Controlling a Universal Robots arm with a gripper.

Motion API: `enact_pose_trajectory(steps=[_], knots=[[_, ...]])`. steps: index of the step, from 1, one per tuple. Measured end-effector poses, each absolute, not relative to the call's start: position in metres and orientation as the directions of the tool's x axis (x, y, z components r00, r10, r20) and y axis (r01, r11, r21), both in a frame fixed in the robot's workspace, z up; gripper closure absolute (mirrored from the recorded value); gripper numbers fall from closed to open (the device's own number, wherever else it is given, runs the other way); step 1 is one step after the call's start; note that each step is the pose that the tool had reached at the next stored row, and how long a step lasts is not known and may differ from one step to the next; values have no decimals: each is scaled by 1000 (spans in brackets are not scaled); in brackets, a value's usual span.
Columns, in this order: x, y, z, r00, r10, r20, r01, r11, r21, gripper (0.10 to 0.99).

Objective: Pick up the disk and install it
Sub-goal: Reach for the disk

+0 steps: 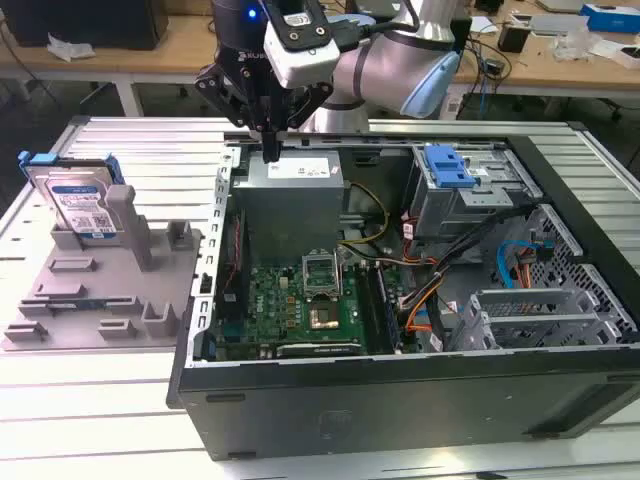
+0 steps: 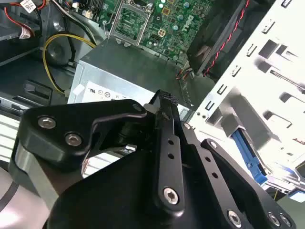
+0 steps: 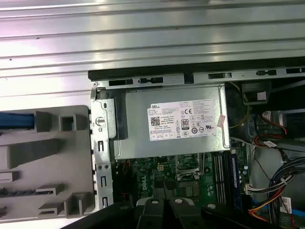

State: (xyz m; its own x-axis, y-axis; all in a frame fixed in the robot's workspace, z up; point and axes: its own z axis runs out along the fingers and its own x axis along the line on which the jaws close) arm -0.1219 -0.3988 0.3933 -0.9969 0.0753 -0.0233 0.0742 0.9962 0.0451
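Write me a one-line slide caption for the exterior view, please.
Gripper hovers over the open computer case; the disk stands upright in the grey tray at the exterior view's left.

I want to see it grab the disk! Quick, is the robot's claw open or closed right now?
Gripper: closed, holding nothing. The disk stands in the grey tray.

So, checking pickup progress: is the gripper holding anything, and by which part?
Nothing is held; the gripper hangs over the power supply, the disk stands in the tray.
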Motion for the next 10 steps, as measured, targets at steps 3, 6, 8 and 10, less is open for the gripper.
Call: enact_pose_trajectory(steps=[3,6,8,10], knots=[[-122,-399,393,-997,75,-23,74,996,45,980],[-122,-399,393,-997,75,-23,74,996,45,980],[-124,-399,393,-997,75,-23,74,996,45,980],[-134,-398,393,-997,75,-23,74,996,45,980]])
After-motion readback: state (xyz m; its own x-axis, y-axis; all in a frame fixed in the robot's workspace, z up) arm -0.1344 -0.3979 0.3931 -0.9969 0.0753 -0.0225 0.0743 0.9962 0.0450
